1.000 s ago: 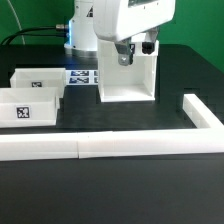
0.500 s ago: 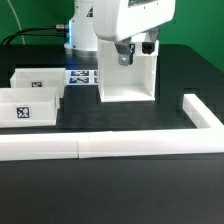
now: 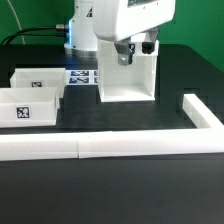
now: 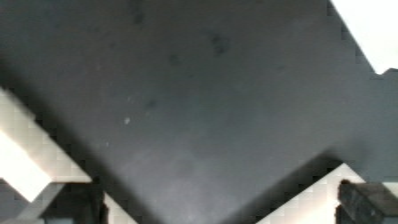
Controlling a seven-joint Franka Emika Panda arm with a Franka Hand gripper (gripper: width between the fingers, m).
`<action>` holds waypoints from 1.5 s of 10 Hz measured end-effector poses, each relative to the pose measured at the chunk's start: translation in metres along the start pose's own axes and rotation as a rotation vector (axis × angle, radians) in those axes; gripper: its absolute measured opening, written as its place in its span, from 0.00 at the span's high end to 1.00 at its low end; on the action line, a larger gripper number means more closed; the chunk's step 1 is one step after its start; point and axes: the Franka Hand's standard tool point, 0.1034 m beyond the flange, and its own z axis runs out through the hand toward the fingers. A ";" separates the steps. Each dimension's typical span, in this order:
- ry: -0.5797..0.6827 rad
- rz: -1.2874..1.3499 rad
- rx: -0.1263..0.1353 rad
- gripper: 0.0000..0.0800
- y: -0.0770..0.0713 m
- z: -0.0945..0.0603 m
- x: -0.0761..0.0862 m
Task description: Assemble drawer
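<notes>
The large white drawer casing stands upright in the middle of the black table. My gripper hangs at the casing's upper part, its fingers in front of the white wall. In the wrist view the gripper has its two dark fingertips far apart, with only dark surface and white edges between them; it is open and holds nothing. Two small open-top trays, each with a black-and-white tag, sit on the exterior view's left: one farther back, one nearer.
A long low white L-shaped bar runs along the front and turns back on the exterior view's right. The marker board lies behind, between the trays and the casing. The robot base and cables stand at the back.
</notes>
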 end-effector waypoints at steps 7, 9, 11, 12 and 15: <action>-0.055 0.365 0.011 0.19 -0.052 -0.026 -0.005; -0.055 0.376 0.013 0.19 -0.052 -0.026 -0.006; -0.056 0.597 0.016 0.19 -0.067 -0.028 -0.021; -0.070 0.709 0.014 0.19 -0.083 -0.027 -0.025; -0.052 0.849 0.106 0.19 -0.110 -0.023 -0.032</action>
